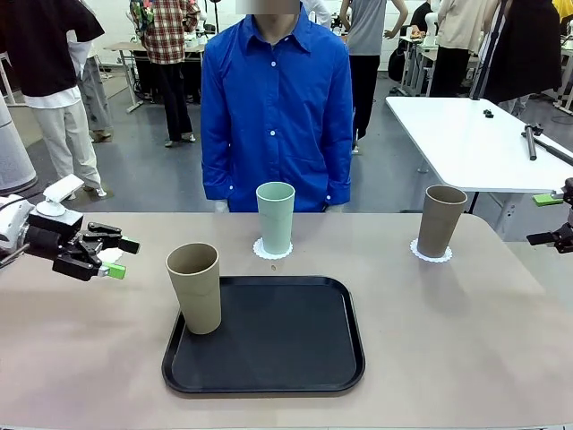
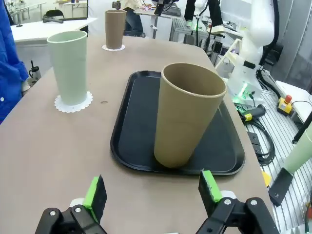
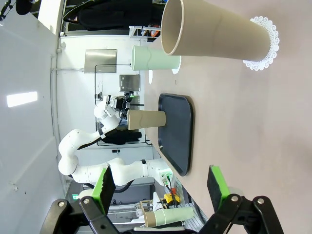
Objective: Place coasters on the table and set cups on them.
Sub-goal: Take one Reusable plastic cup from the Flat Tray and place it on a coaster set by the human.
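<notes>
The beige counter [image 1: 448,340] carries a black tray [image 1: 277,349] at six o'clock, a lacy coaster [image 1: 260,252] at twelve, another coaster [image 1: 421,252] at two.

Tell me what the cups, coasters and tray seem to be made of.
The mint cup, the tan cup and the brown cup look like matte moulded plastic or fibre composite: dull, no glare. Coasters: likely thin paper; white, lacy scalloped edges. Tray: probably hard plastic; black, faint sheen.

two tan cups [image 1: 194,288], one mint cup [image 1: 275,217], two coasters [image 1: 262,252] visible under cups, one black tray [image 1: 277,345].
</notes>
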{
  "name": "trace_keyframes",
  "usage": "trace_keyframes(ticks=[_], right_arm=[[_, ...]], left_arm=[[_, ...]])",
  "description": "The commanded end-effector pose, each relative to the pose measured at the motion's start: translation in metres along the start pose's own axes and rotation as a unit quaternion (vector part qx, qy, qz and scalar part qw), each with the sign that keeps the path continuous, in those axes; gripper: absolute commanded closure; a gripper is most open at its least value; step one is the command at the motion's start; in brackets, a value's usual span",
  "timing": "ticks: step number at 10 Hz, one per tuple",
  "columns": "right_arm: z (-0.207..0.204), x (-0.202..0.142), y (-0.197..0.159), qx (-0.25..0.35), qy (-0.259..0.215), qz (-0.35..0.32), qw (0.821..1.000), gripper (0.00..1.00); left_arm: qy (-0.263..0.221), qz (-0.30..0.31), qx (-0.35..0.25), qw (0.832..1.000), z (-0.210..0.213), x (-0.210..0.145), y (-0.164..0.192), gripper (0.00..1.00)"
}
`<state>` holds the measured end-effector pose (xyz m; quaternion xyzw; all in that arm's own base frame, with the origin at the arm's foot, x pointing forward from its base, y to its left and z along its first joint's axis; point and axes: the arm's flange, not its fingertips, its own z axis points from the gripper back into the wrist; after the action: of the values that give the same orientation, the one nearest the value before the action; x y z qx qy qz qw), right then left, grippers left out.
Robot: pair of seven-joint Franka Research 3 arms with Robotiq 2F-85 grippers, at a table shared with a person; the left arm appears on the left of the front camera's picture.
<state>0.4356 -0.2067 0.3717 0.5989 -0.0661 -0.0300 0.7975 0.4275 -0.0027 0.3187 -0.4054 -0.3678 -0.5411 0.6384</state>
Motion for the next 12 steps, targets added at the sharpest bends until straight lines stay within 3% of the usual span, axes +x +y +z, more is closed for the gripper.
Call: trace_keyframes(ticks=[1, 2, 3, 4, 10, 12], right_arm=[[0.0002, -0.0005, 0.0004, 0.001, 0.001, 0.000, 1.000, 0.00], [0.0002, -0.0005, 0.0004, 0.001, 0.001, 0.000, 1.000, 0.00], [0.0002, -0.0005, 0.0004, 0.001, 0.001, 0.000, 1.000, 0.00], [0.0002, -0.0005, 0.0004, 0.001, 0.001, 0.000, 1.000, 0.00], [0.0002, -0.0005, 0.0004, 0.001, 0.001, 0.000, 1.000, 0.00], [0.0002, -0.0005, 0.0004, 0.001, 0.001, 0.000, 1.000, 0.00]], left_arm=[[-0.039, -0.017, -0.014, 0.999, -0.0058, -0.0061, -0.0041, 0.00], [-0.035, -0.006, -0.062, 0.997, -0.0046, -0.0067, -0.0027, 0.00], [-0.036, -0.001, -0.063, 0.997, -0.0034, -0.0057, -0.0027, 0.00], [-0.003, 0.001, -0.003, 1.000, -0.0006, 0.0002, -0.0006, 0.00], [-0.003, 0.001, -0.003, 1.000, -0.0006, 0.0002, -0.0006, 0.00], [-0.029, -0.020, -0.039, 0.999, -0.0047, -0.0088, -0.0043, 0.00]])
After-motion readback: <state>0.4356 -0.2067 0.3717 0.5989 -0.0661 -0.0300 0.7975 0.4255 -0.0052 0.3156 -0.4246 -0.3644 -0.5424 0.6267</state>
